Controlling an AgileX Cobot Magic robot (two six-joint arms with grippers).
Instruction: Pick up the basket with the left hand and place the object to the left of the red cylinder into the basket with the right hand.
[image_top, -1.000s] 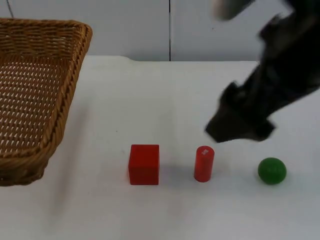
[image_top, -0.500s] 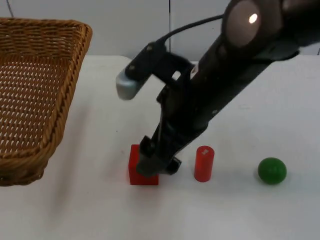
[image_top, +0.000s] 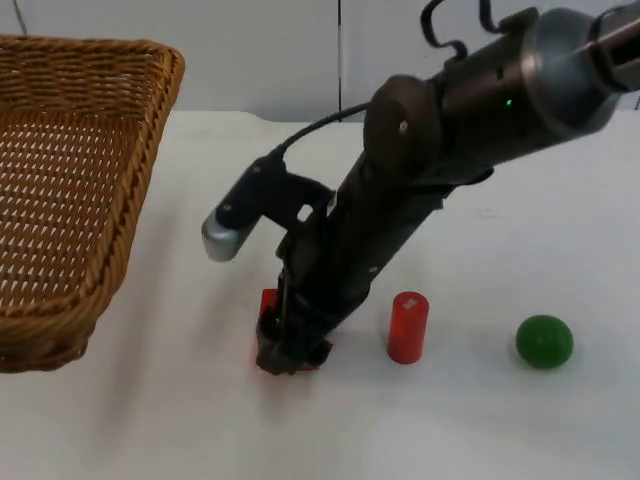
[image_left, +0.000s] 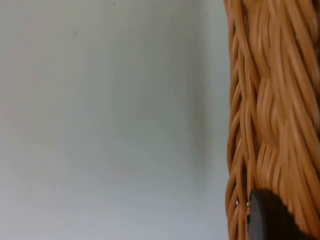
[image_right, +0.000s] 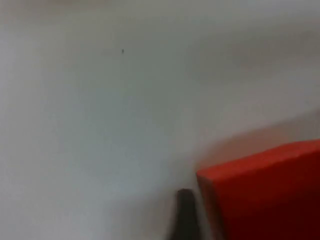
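Note:
The wicker basket (image_top: 125, 250) hangs raised at the left of the table, and in the left wrist view its woven rim (image_left: 270, 100) is pressed against my left gripper's black fingertip (image_left: 264, 220). The red cube (image_top: 267, 312) sits left of the upright red cylinder (image_top: 407, 327). My right gripper (image_top: 290, 352) is down over the cube and hides most of it. In the right wrist view one fingertip (image_right: 185, 215) stands just beside the cube's (image_right: 265, 190) side face with a thin gap, so the gripper is open astride it.
A green ball (image_top: 544, 341) lies to the right of the cylinder. The right arm slants across the middle of the table from the upper right. The grey partition wall closes off the far edge.
The right arm swung in from the right, came over the red cube and has lowered further onto it. Basket, cylinder and ball have not moved.

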